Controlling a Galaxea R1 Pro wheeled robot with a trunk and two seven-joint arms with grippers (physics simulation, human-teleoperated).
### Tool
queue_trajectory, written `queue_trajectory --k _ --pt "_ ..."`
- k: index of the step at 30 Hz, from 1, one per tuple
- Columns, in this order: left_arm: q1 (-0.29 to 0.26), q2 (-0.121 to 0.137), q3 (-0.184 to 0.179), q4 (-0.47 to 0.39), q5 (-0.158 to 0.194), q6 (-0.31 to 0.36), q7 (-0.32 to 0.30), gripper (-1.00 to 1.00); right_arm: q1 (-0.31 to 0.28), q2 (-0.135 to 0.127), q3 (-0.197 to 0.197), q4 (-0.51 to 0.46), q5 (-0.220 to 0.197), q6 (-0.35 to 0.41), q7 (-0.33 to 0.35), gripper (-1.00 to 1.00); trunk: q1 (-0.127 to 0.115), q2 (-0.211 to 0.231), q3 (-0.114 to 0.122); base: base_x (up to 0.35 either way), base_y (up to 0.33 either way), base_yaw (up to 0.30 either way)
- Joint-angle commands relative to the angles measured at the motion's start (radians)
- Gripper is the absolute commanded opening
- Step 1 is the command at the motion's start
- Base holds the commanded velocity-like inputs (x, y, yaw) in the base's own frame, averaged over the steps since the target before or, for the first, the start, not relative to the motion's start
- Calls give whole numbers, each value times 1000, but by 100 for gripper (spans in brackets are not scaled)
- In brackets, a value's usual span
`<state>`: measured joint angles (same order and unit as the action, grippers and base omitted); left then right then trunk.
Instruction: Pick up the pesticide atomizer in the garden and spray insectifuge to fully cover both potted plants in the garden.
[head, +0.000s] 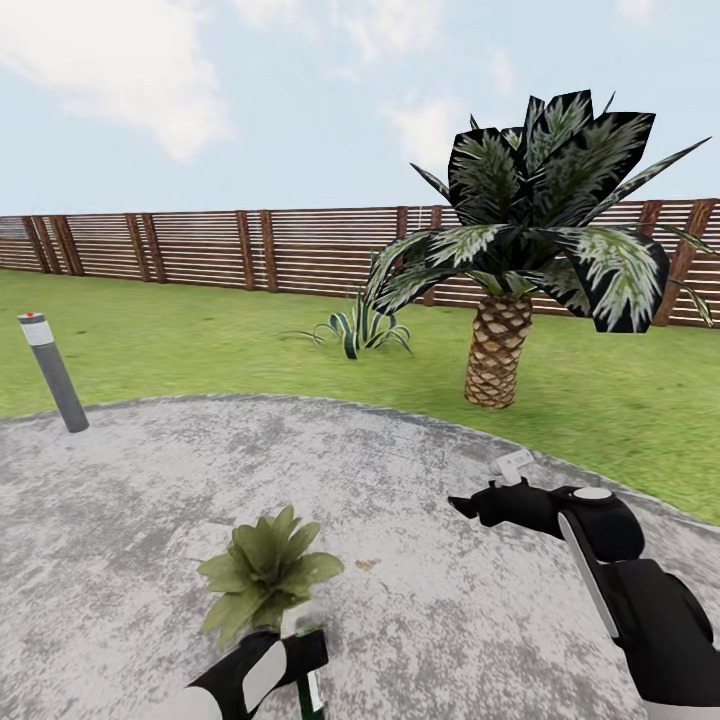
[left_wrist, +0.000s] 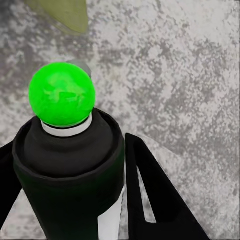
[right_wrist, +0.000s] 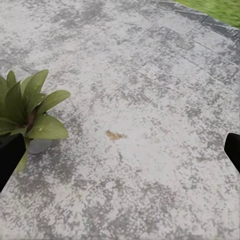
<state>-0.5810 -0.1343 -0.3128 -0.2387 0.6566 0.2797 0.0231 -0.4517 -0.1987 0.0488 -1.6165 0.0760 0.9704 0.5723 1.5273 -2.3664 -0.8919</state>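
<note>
Green-capped pesticide atomizer (left_wrist: 67, 165) sits clamped in your left gripper (head: 290, 665) beside the potted plant (head: 265, 572); your right gripper (head: 480, 505) is spread wide.

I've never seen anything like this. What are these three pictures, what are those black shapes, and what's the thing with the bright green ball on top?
These are rendered pictures from a simulated robot with two arms, standing on a round gravelly patio in a fenced garden. The big picture comes from a camera on its head, looking down over both arms. The other two come from cameras near each hand.

The black shapes are the arms and hands. The left hand is closed around a dark spray bottle, the pesticide atomizer; its wrist camera looks right along the bottle, so the green ball appears to be its nozzle tip seen up close. The right hand is open and holds nothing; its finger tips sit at the edges of its own picture.

On the patio stands a small potted plant, just ahead of the bottle. Beyond it are a grey bollard lamp, lawn, a palm and a wooden fence.
</note>
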Motion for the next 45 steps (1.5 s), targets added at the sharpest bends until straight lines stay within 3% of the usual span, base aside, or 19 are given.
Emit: queue_trajectory --k 1,7,10,15,18,21,24,31,37,40,45 --pt "16 10 -5 -4 7 -19 1 -100 -1 1 1 -1 9 3 6 100 0 0 -1 0 0 0" --pt "66 72 -4 -10 6 -127 -9 -100 -1 2 -1 0 10 -3 5 100 0 0 -1 0 0 0" --pt "89 115 -2 -28 7 -185 -14 -100 -1 2 -1 0 10 -5 5 100 0 0 -1 0 0 0" --pt "152 185 8 -159 19 -199 -15 -100 -1 2 0 0 10 -7 4 100 0 0 -1 0 0 0" --pt "167 209 26 -207 27 -143 -16 -100 -1 2 0 0 10 -6 4 100 0 0 -1 0 0 0" --pt "170 216 65 -240 27 -64 -25 -100 -1 2 1 0 10 -6 5 100 0 0 -1 0 0 0" --pt "170 214 76 -253 21 25 -46 -100 -1 -1 2 0 10 -6 6 100 0 0 -1 0 0 0" --pt "134 220 82 -244 19 97 -34 -100 -1 -5 -8 0 9 -4 6 100 0 0 -1 0 0 0" --pt "126 209 74 -240 1 99 -31 -100 -1 -5 -9 0 9 -4 6 100 0 0 -1 0 0 0" --pt "125 213 77 -239 -1 63 -28 -100 -1 -6 -8 -1 9 -4 6 100 0 0 -1 0 0 0" --pt "124 221 84 -238 1 37 54 -100 -1 -6 -1 -1 8 -4 7 100 0 0 -1 0 0 0"
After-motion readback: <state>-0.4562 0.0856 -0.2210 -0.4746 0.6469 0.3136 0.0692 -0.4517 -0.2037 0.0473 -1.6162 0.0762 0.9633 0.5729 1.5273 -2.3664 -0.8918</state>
